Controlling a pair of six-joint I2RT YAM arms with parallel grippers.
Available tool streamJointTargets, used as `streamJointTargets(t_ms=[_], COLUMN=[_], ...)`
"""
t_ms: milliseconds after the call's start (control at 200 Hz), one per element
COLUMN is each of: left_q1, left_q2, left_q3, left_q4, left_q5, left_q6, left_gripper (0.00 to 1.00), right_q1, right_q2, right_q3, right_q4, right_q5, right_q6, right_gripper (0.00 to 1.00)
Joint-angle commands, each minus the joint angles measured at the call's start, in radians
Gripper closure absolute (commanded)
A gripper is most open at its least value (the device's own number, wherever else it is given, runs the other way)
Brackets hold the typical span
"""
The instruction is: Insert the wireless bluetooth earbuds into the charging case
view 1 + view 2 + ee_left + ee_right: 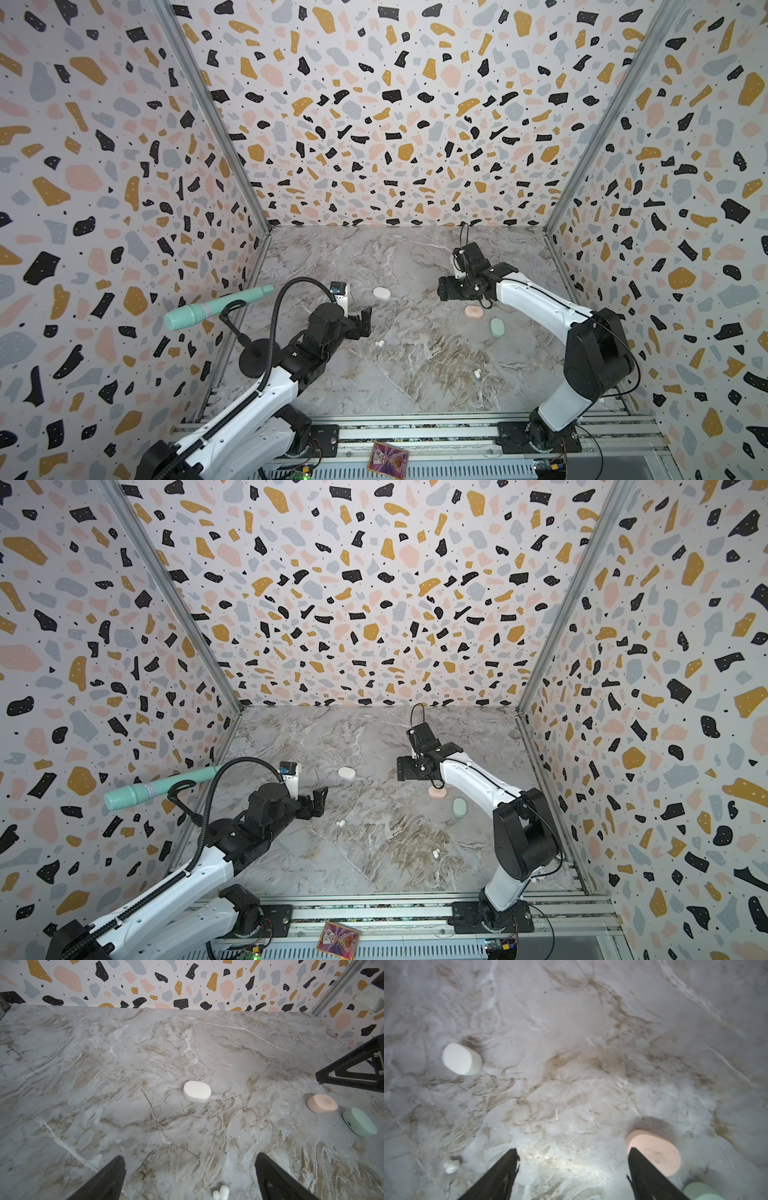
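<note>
Closest to the camera head, along the front rail (415, 432), a colourful card (388, 457) lies between the two arm bases. Just past the rail, on the marble table (415, 386), I see the nearer white earbud (477, 372) lying by itself on the right arm's side, well apart from everything else; both top views show it. A little farther, left of the middle, lies the second white earbud (379, 343), just in front of my left claw (191, 1156). That claw hangs above the table with its fingers (104, 1180) spread wide and nothing held. From the left wrist camera the second white earbud sits at the frame edge, in the gap between the two fingers and untouched. Both earbuds lie on the bare table, outside the cases. Off to the left, a mint microphone (216, 307) sits tilted in a black stand (254, 357) by the side wall.

Farther in, on the right half, the mint case (497, 327) and the pink case (473, 311) lie near each other without touching, both shut. Beyond them, nearer the middle, the white case (381, 293) lies closed and alone. My right claw (573, 1149) hovers just behind the pink case, fingers parted and empty. From the right wrist camera one finger overlaps the pink case, and I cannot tell whether they touch.
</note>
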Motion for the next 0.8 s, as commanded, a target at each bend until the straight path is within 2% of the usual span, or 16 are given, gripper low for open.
streamJointTargets(t_ms=[0, 220, 365, 681, 796], left_q1=[0.016, 0.02, 0.022, 0.022, 0.022], left_q2=[-0.023, -0.04, -0.038, -0.031, -0.03], left_q3=[0.027, 0.014, 0.013, 0.007, 0.005], left_q4=[0.005, 0.006, 0.012, 0.028, 0.034], left_q5=[0.014, 0.027, 0.034, 0.057, 0.059], left_q6=[-0.024, -0.039, -0.041, -0.043, -0.046], left_gripper=[0.02, 0.02, 0.02, 0.02, 0.02], right_q1=[0.058, 0.154, 0.176, 0.202, 0.208], right_q2=[0.066, 0.284, 0.422, 0.699, 0.766], right_q3=[0.063, 0.27, 0.42, 0.749, 0.831], right_q4=[0.042, 0.111, 0.153, 0.092, 0.056], right_q5=[-0.03, -0.047, -0.073, -0.12, -0.126], right_q6=[-0.002, -0.034, -0.04, -0.087, -0.103], right_gripper=[0.15, 0.14, 0.18, 0.31, 0.4])
